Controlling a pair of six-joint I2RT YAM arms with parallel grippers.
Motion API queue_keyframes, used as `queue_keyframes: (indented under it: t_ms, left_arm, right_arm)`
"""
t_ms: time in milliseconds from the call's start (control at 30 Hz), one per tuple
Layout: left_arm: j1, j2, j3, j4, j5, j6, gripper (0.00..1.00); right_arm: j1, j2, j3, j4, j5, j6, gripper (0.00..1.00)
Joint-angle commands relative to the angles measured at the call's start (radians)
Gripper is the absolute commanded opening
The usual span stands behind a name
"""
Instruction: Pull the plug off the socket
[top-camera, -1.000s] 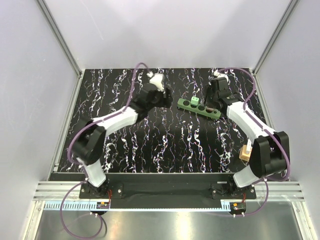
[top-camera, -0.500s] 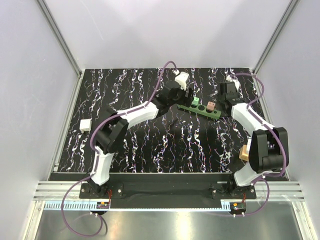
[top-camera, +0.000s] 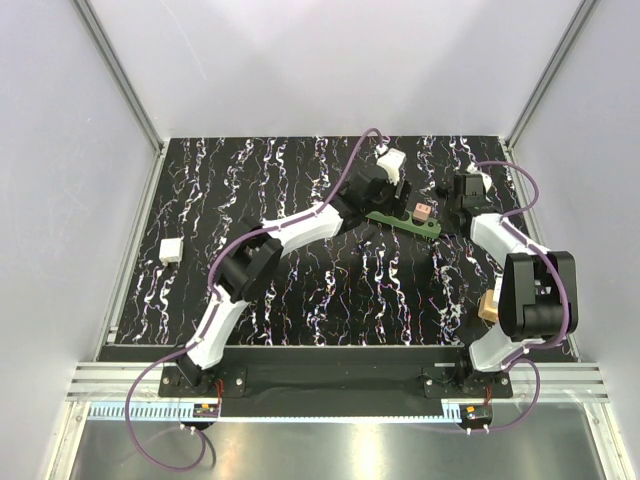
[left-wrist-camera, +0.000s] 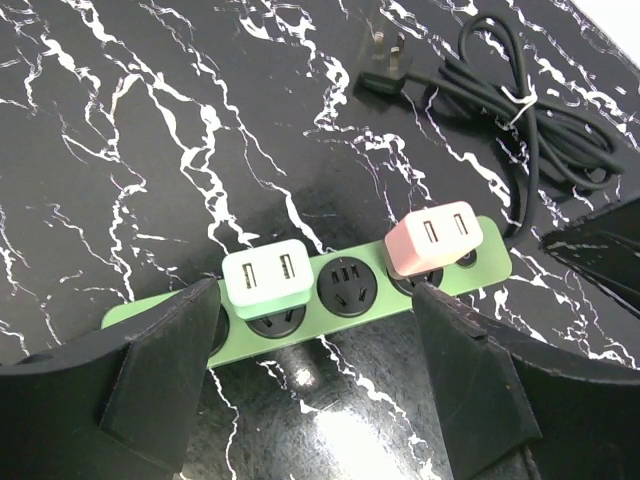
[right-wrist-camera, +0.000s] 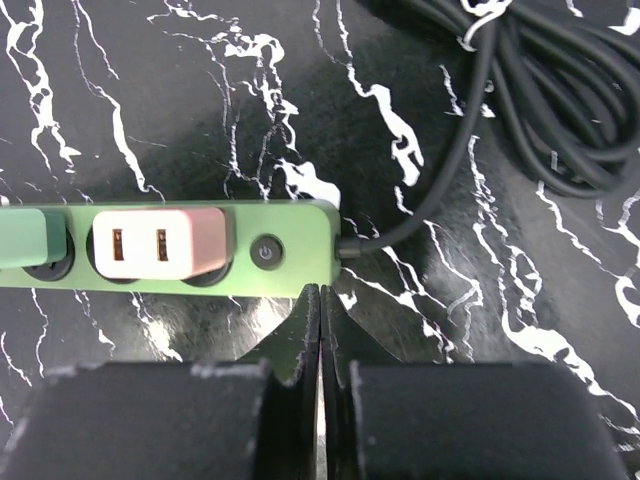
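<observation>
The marbled bench (top-camera: 200, 200) carries the socket (left-wrist-camera: 320, 330), which lies crosswise just beyond my left jaws; these stand wide apart, spanning most of its length. My right jaws are pressed together, tips just at the strip's near edge by its switch end, I judge to brace it against the pull. The black cord (left-wrist-camera: 530, 110) lies coiled beyond both. The pale green plug (left-wrist-camera: 268, 280) sits between my left jaws, the pink plug (left-wrist-camera: 435, 238) at their right-hand side; neither is pulled yet

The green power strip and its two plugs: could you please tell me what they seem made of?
The power strip looks like moulded plastic, smooth satin green with soft sheen. The pale green plug and pink plug are probably matte plastic too: even colour, rounded edges.
</observation>
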Motion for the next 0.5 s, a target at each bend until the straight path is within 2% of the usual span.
queue_keyframes:
  t_ms: [0,467]
  left_arm:
    - [0.003,0.014,0.055,-0.007,-0.04,-0.005,0.84]
    - [0.003,0.058,0.108,-0.05,-0.053,-0.051,0.83]
  right_arm:
    - [0.002,0.02,-0.008,0.085,-0.038,0.02,0.0]
    - [-0.007,0.086,0.007,0.09,-0.078,0.043,0.01]
